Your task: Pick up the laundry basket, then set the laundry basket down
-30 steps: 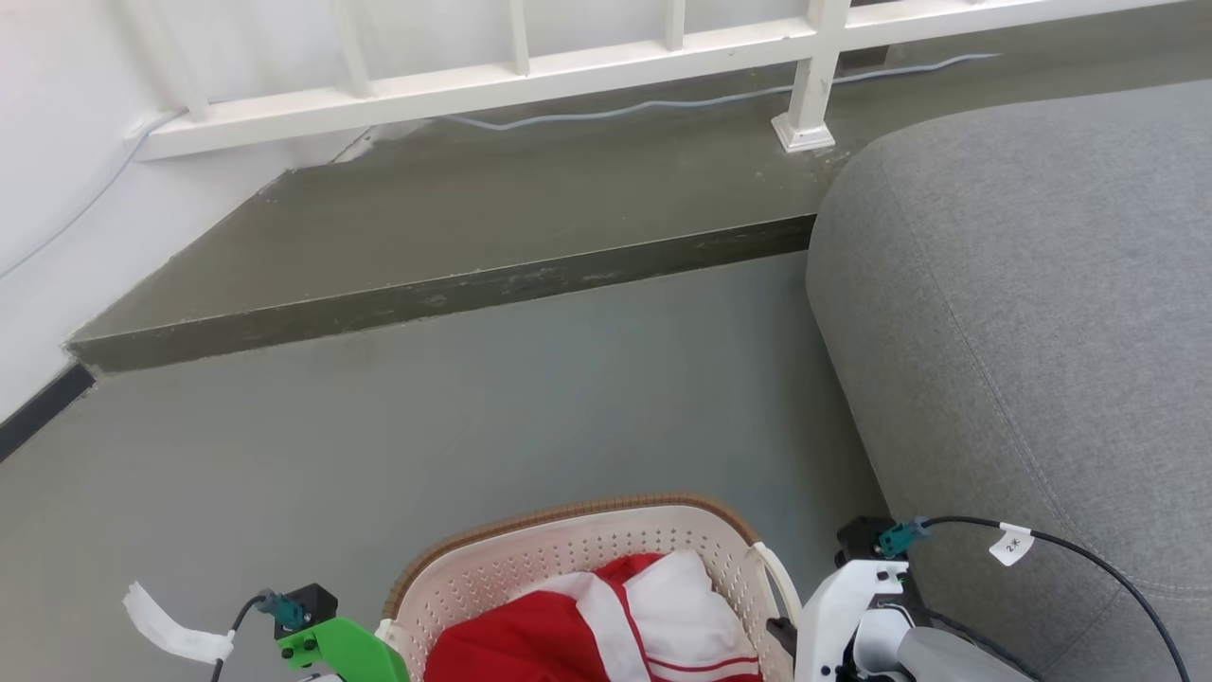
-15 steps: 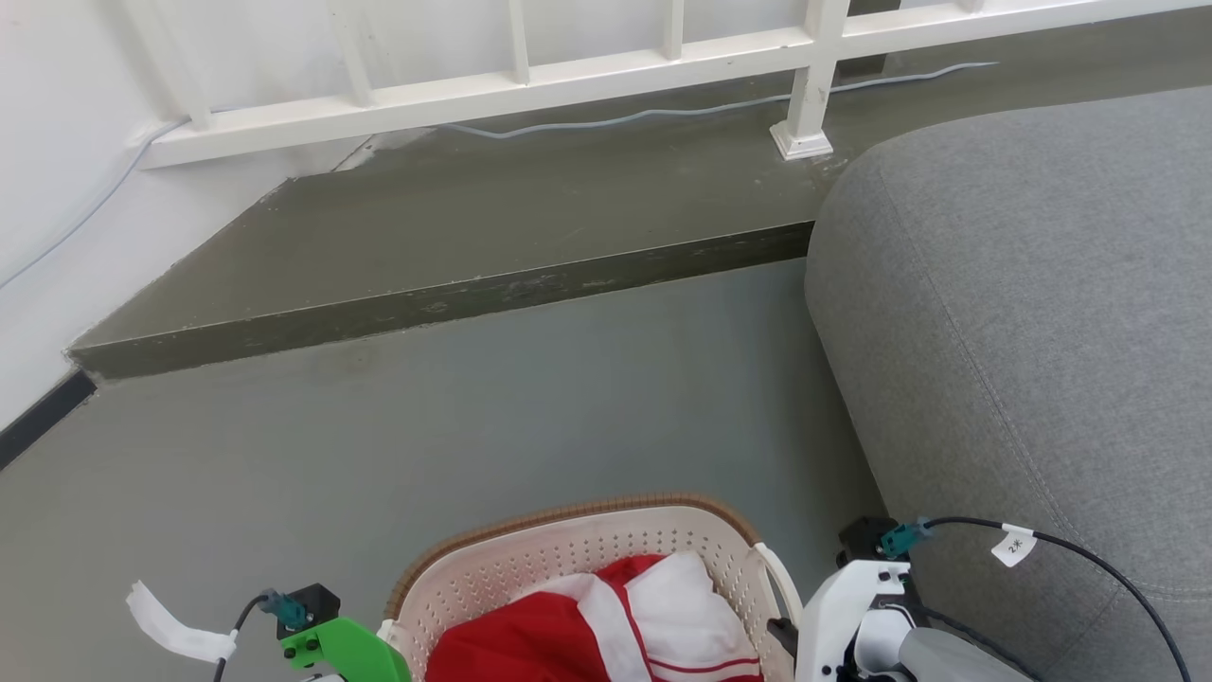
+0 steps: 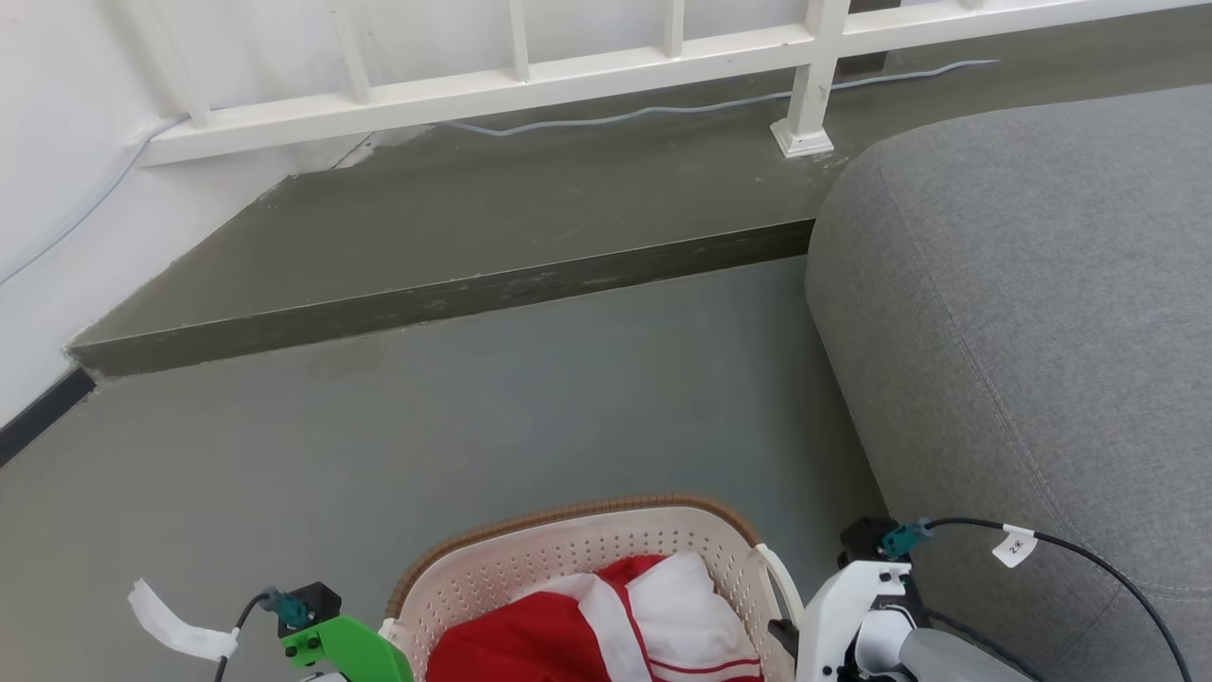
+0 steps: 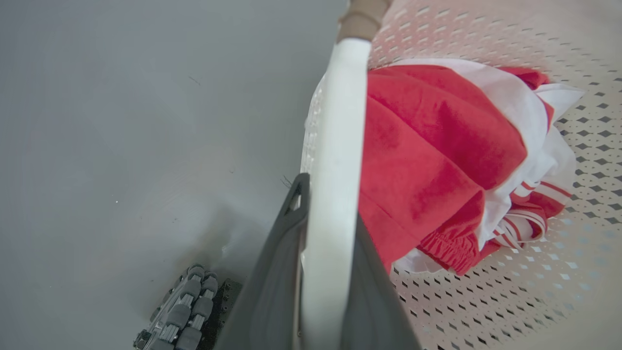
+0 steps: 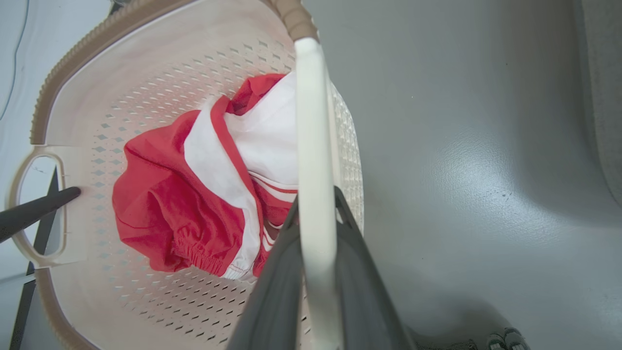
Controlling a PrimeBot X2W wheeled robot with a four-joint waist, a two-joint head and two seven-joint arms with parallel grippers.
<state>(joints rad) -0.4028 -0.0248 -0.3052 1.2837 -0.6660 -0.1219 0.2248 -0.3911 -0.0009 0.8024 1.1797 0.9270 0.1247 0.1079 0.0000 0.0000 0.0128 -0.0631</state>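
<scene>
Pinching the white loop handles point(image 5: 311, 121) of the laundry basket point(image 3: 568, 554): left gripper point(image 4: 326, 209) on one, right gripper point(image 5: 316, 204) on the other, fingers pressed to either side. Spans between both, long axis handle to handle, mouth up. Sits just left of the sofa point(image 3: 1023, 284), red-and-white garment point(image 3: 606, 630) inside.

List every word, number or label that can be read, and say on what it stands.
"2", followed by a small mark too blurred to read: on the white tag on the black cable.
Second white tag, lower left: no text can be read.
</scene>
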